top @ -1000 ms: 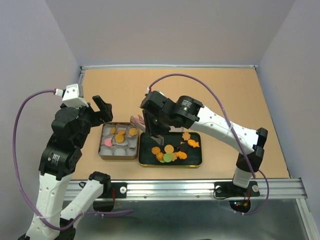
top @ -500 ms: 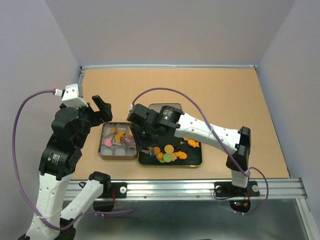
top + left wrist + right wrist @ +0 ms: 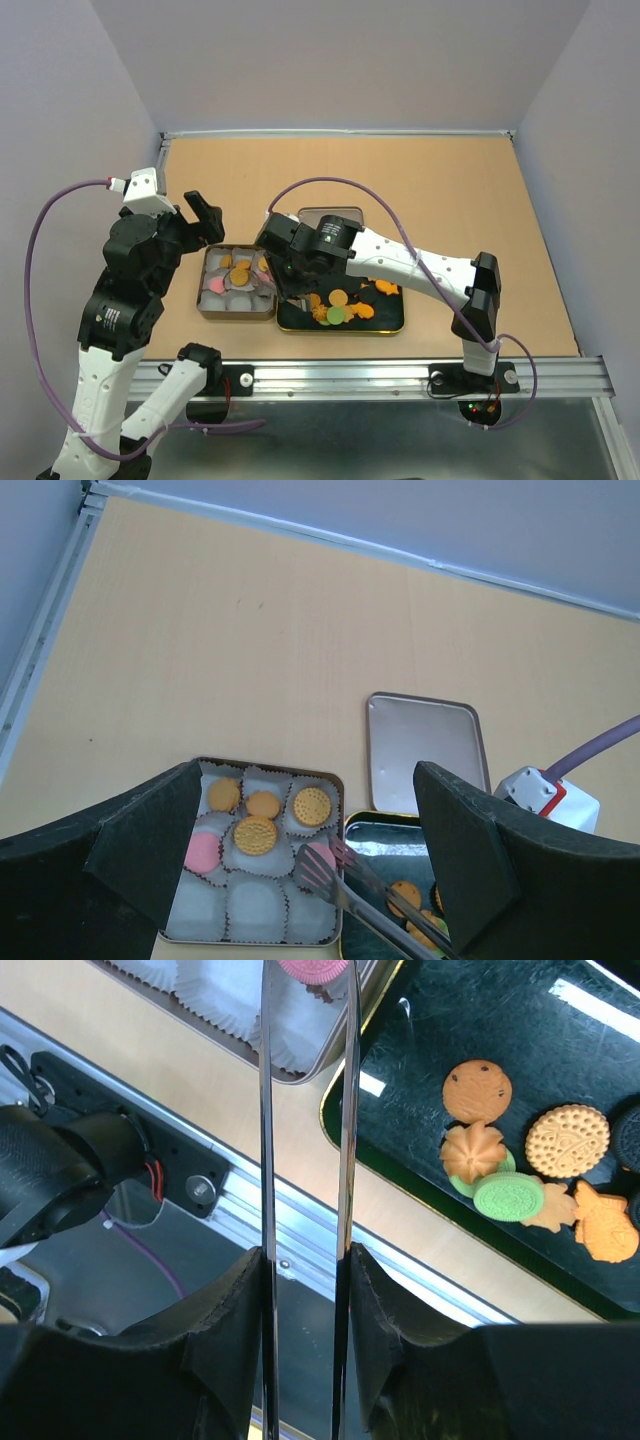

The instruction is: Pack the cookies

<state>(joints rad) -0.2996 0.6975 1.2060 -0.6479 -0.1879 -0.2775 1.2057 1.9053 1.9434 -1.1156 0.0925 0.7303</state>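
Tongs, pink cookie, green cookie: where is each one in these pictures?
tongs (image 3: 267,1160): right wrist view, on the left blade.
pink cookie (image 3: 312,968): right wrist view, its visible lower part between the blade tips.
green cookie (image 3: 508,1198): right wrist view, its middle.

Tin (image 3: 236,315): on table (image 3: 480,200), left of tray (image 3: 390,312), just beside it
Lid (image 3: 425,742): flat on table, behind tray
Cookies (image 3: 255,834): several in tin's back and middle cups, more loose on tray
Tongs (image 3: 318,873): above tin's right side, one cookie between tips
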